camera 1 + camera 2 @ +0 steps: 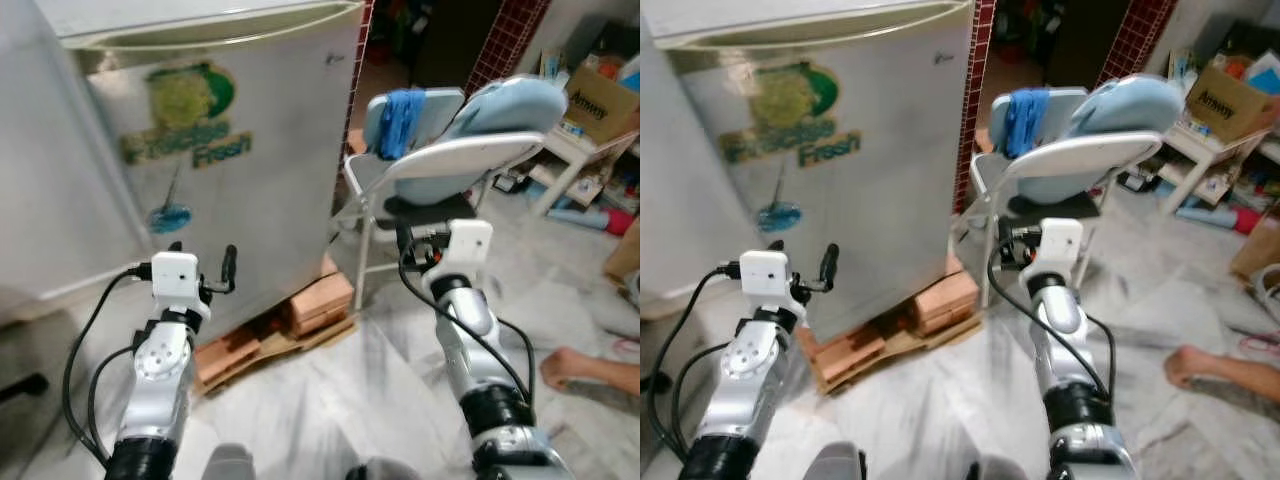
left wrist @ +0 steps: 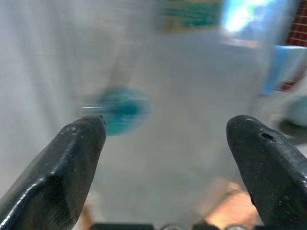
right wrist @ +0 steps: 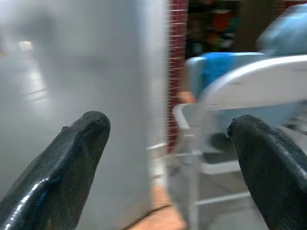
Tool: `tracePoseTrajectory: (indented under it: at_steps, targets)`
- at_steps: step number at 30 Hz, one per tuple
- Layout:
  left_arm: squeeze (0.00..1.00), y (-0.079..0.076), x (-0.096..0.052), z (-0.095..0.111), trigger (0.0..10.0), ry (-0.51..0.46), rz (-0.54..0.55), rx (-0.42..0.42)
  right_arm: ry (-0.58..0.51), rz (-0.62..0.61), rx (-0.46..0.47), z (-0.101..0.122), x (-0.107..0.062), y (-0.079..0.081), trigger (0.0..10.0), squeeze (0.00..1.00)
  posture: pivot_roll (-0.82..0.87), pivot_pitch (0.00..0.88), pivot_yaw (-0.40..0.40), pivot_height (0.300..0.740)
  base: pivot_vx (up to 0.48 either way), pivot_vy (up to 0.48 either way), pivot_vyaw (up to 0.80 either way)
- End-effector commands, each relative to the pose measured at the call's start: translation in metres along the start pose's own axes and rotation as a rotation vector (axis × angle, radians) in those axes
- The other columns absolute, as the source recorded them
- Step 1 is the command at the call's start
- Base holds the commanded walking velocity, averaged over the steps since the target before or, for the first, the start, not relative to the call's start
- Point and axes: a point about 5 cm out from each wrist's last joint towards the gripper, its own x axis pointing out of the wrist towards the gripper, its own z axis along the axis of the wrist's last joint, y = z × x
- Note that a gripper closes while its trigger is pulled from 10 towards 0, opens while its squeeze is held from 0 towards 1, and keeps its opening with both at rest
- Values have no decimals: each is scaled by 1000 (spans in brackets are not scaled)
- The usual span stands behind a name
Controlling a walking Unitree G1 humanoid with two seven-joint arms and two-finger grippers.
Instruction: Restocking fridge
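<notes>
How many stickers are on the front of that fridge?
2: a green-and-yellow logo sticker high on the fridge door, and a small blue round sticker below it.

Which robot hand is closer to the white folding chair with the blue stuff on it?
Right. The right gripper is raised just in front of the white metal folding chair, fingers open. The left gripper faces the grey fridge door, farther away.
</notes>
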Motion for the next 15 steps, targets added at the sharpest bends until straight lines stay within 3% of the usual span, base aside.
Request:
tracePoseTrajectory:
  at_steps: [1, 7, 15]
  targets:
    - [0, -3, -2, -1, 10000, 9, 3, 0, -2, -22, -20, 3, 1, -10, 10000, 0, 34, 0, -55, 740, 0, 480, 0]
    - [0, -6, -10, -8, 10000, 42, -19, 1, 4, -30, -27, 2, 2, -12, 10000, 0, 41, 0, -54, 740, 0, 478, 0]
    - [0, -1, -9, -5, 10000, 27, -40, 24, 8, -32, -31, 2, 3, -11, 10000, 0, 49, 0, -53, 740, 0, 479, 0]
